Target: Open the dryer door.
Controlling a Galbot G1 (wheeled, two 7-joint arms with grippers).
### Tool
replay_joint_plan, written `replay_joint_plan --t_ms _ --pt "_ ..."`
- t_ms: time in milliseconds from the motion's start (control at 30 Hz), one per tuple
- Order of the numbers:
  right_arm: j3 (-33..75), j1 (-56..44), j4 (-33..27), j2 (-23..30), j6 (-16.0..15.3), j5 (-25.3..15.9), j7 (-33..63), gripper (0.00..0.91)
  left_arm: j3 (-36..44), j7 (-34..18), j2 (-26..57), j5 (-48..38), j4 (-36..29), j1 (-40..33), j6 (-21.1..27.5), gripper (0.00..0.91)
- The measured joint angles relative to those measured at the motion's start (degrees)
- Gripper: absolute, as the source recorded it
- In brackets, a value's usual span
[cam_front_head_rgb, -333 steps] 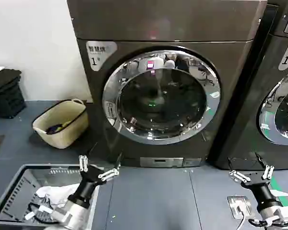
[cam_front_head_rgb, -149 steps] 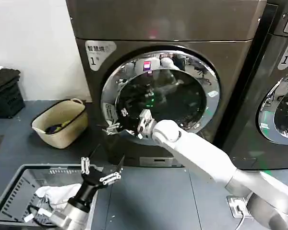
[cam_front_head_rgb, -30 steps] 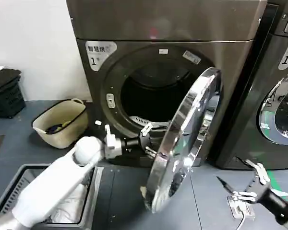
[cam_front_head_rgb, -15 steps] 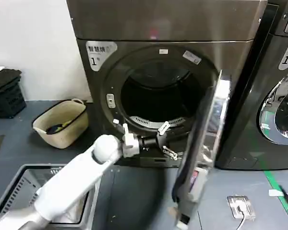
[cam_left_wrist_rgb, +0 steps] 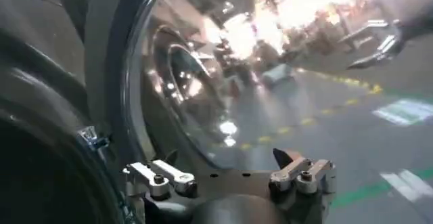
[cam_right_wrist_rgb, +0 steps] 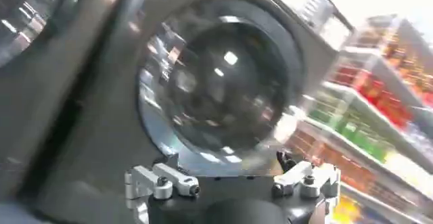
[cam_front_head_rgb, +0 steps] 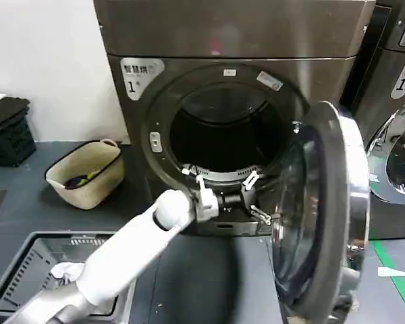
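The dryer door (cam_front_head_rgb: 356, 202) stands swung wide open to the right of the dark grey-brown dryer (cam_front_head_rgb: 243, 40), chrome ring edge-on and its inner glass (cam_front_head_rgb: 300, 216) facing the drum opening (cam_front_head_rgb: 219, 135). My left gripper (cam_front_head_rgb: 257, 197) is open at the lower right of the opening, just short of the door's inner face, holding nothing. In the left wrist view the door's inner glass (cam_left_wrist_rgb: 223, 90) curves close ahead of the open left gripper (cam_left_wrist_rgb: 230, 178). My right gripper (cam_right_wrist_rgb: 230, 178) is open and empty, facing a closed chrome-ringed porthole (cam_right_wrist_rgb: 223, 83).
A beige basket (cam_front_head_rgb: 84, 172) sits on the floor left of the dryer, with a grey crate (cam_front_head_rgb: 27, 270) holding white cloth in front of it. A black stack (cam_front_head_rgb: 7, 128) lies at far left. A second machine (cam_front_head_rgb: 398, 101) stands right of the open door.
The door has swung from half open to wide open toward the right. My left arm has reached rightward along with it. The right gripper has left the lower right of the head view.
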Motion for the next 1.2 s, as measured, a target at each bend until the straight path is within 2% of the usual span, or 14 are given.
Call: replay_joint_plan --t_ms 300,600,933,1200 --pt "3.1 2.0 -1.3 5.8 -9.8 -0.4 12.4 0.907 1.3 -1.5 -5.6 0.7 4.0 -1.3 -0.6 0.907" --pt "7.5 4.8 -2.8 10.2 -16.6 -2.0 20.1 0.907 2.4 -3.4 -9.7 2.1 7.1 -2.3 -0.6 0.907" --pt "10.8 6.2 -3.0 10.2 -19.5 -4.3 25.4 0.907 3.7 -7.7 -13.4 6.0 9.8 -2.7 -2.5 0.907" --pt "13.6 7.0 -3.3 10.1 -21.9 -5.9 27.7 0.907 5.6 -13.4 -16.3 10.5 12.1 -3.2 -3.2 0.907"
